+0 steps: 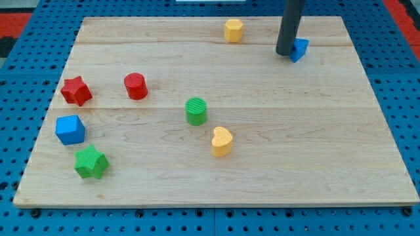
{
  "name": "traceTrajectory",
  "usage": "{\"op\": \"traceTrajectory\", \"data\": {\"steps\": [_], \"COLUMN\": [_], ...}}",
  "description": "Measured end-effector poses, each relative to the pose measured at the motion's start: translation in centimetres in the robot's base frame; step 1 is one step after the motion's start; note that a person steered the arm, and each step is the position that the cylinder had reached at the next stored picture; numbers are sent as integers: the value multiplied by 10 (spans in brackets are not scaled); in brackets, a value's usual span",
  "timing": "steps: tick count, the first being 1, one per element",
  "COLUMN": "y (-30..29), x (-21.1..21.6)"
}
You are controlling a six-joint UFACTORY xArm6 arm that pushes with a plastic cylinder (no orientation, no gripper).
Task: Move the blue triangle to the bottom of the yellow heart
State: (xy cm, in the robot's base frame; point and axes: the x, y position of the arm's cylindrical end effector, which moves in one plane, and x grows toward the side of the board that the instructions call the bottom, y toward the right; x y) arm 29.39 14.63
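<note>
On the worktop point(367, 164), eight blocks were counted, near to far: one green star point(90, 162), one yellow heart point(222, 141), one blue cube point(69, 129), one green cylinder point(195, 111), one red star point(76, 90), one red cylinder point(135, 86), one blue triangle point(300, 48) and one yellow hexagon point(233, 30).

No gripper was fitted, so nothing was held. My tip point(285, 52) was placed against the triangle's left side, in the upper right of the frame. For a clean push toward the lower centre, the tip would best be brought round to the triangle's upper right.
</note>
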Motion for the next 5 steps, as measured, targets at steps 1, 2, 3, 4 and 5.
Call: {"op": "traceTrajectory", "data": {"steps": [1,2,3,4,5], "y": [-3,58,83,75,86], "x": [-39,-61,-22,30,5]}}
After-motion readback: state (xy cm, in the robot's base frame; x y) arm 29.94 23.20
